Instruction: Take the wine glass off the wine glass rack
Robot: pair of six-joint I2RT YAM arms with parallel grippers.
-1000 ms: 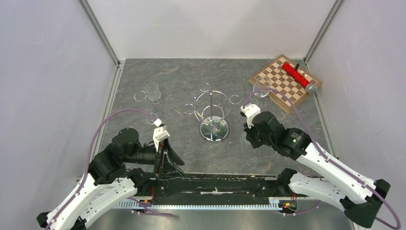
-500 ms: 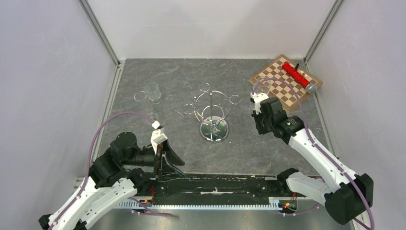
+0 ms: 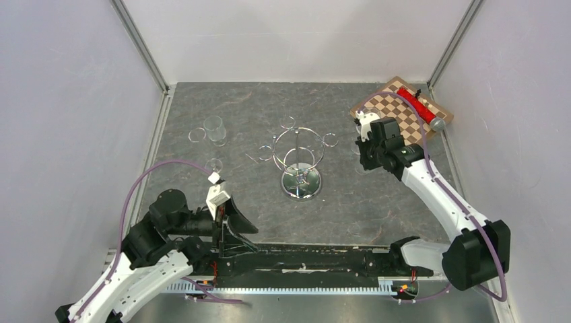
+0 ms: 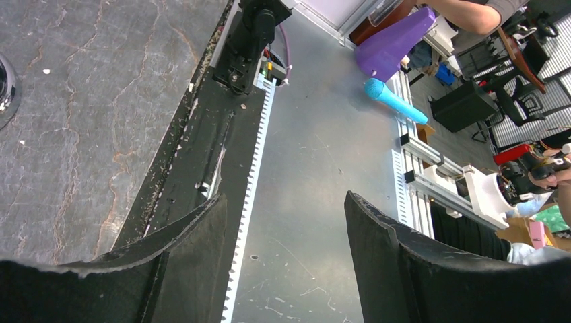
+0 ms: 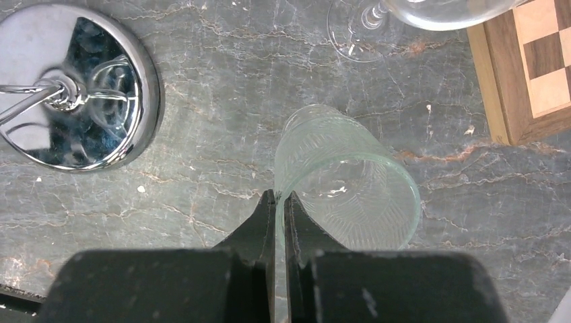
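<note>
Grey marbled tabletop (image 3: 236, 101), walled in by white panels, is seen with the wine glass rack (image 3: 297, 161) standing upright at its centre, the chrome pole rising from a round mirrored base. A wine glass (image 5: 363, 27) is seen on the table to the right of the rack, its foot flat on the stone just beside the edge of a wooden chessboard (image 5: 539, 67). The right gripper (image 5: 279, 205) is positioned between rack and chessboard, apart from the rack's base and on the near side of the wine glass. Its fingers are pressed together at the near rim of a patterned clear tumbler (image 5: 343, 182), whose wall appears to be pinched between them; the tumbler lies between the gripper and the wine glass. A red rod-shaped object (image 3: 414, 102) is laid across the chessboard's far corner. More clear glassware (image 3: 215, 128) is seen at the left of the table, well apart from the rack. The left gripper (image 4: 284, 196) is held over the toothed metal rail at the table's near edge, its fingers spread wide and nothing gripped between them.
</note>
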